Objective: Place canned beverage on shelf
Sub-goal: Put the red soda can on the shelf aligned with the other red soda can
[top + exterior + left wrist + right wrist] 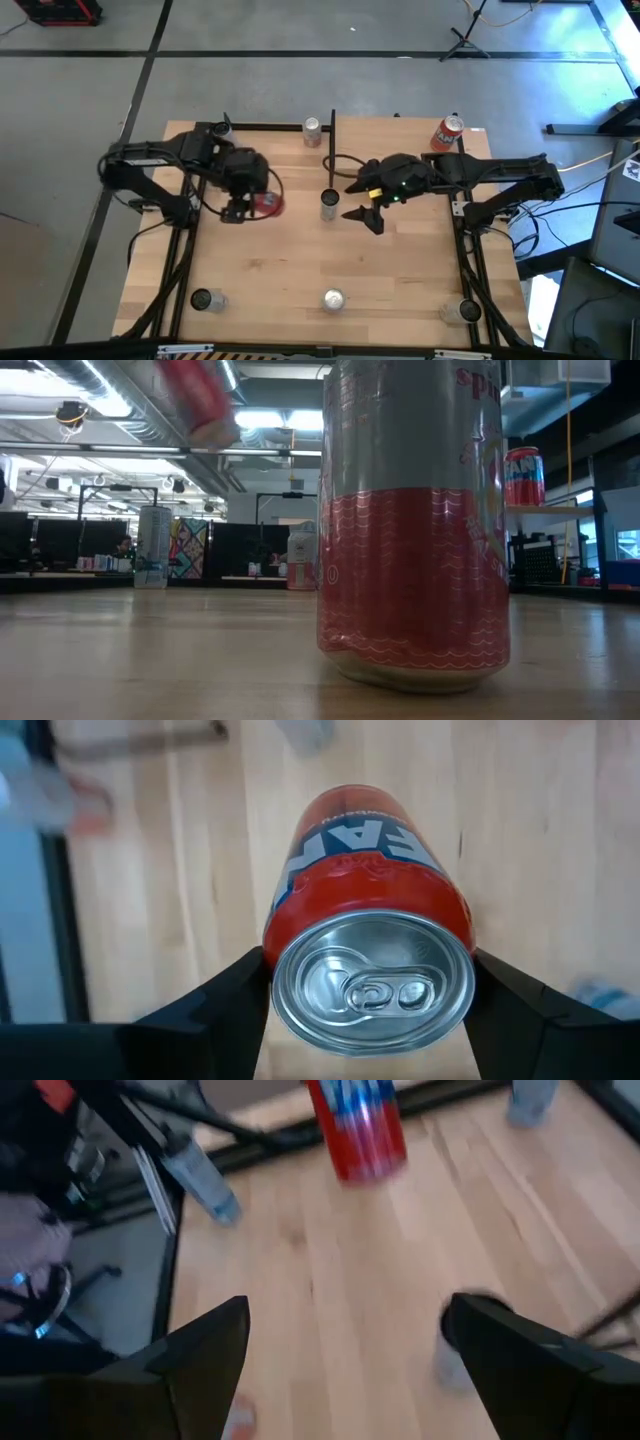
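Note:
A red canned beverage (pixel 368 910) with a silver top hangs in my left gripper (pixel 368 1005), which is shut on it, left of the table's middle (pixel 240 208). In the low view the can (pixel 200 400) shows high above the tabletop, tilted. The shelf (pixel 548 510) is a pale board with black posts at the far right (pixel 400 135); another red can (pixel 447 133) stands on it. My right gripper (pixel 365 215) hovers open near the table's middle, with nothing between its fingers (pixel 345 1360). My left gripper pinches the can's side wall just below its top rim (pixel 272 960) between its two fingers, one finger (pixel 225 995) on each side. The fingers come from above, pointing steeply down. The can's top faces the wrist, and the can hangs tilted, clear of the table.
A can (pixel 329 205) stands at the table's middle beside my right gripper, a silver one (pixel 313 128) at the far edge. Three more stand along the near edge (pixel 207 299), (pixel 333 299), (pixel 462 311). A black post (pixel 333 150) marks the shelf's left side.

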Robot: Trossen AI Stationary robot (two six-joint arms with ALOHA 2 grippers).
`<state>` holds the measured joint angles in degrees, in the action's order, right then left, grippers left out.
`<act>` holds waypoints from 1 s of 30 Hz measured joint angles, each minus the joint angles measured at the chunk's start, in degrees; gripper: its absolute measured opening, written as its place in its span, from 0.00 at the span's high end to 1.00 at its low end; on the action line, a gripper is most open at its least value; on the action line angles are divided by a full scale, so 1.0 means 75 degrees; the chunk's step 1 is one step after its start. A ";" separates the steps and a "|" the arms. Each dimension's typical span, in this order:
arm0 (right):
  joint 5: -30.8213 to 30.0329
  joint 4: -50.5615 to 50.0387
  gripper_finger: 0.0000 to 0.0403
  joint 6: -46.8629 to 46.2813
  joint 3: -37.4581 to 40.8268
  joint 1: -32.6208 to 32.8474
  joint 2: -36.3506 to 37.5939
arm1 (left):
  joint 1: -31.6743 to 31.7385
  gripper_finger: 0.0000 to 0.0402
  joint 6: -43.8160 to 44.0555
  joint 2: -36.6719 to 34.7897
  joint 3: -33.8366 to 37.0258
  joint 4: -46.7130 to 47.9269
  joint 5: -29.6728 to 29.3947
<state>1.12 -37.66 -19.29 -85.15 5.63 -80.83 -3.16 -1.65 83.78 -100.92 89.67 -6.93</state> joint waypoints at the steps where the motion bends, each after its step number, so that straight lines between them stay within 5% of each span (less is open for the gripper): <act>1: -0.0004 0.0206 0.17 0.0000 0.0001 0.0000 -0.0005 | -0.0012 0.38 -0.0085 0.0200 -0.0346 0.0012 -0.0065; 11: -0.1259 0.1141 0.17 0.1154 0.0004 0.0055 -0.0512 | -0.0003 0.37 -0.0113 0.1375 -0.2438 0.0055 -0.0109; 30: -0.1155 0.3738 0.17 0.1809 0.0012 -0.0021 -0.1936 | -0.0057 0.37 -0.0688 0.1565 -0.2571 -0.0285 -0.0208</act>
<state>-7.54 -9.62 -5.72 -85.06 5.47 -95.34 -3.58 -6.82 95.52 -120.20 87.53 -8.49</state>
